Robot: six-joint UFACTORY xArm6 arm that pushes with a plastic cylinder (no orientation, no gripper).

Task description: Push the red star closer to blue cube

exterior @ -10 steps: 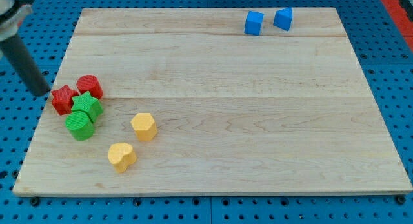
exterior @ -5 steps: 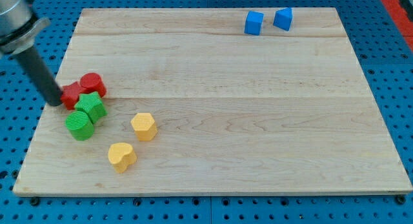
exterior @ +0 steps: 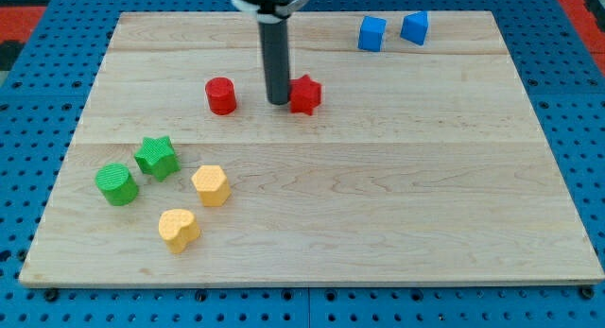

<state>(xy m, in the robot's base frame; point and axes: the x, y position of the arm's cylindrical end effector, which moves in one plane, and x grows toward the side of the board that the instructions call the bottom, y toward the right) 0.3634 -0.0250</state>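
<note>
The red star lies on the wooden board, upper middle. My tip touches its left side. The rod rises from there to the view's top. The blue cube sits near the board's top edge, up and to the right of the star. A second blue block sits just right of the cube. A red cylinder stands left of my tip, apart from it.
A green star and a green cylinder sit at the board's left. Two yellow blocks lie below and right of them. The board rests on a blue pegboard.
My tip has swept from the board's left edge up and right to the upper middle, carrying the red star with it. The red cylinder has also moved right. The green star shifted slightly.
</note>
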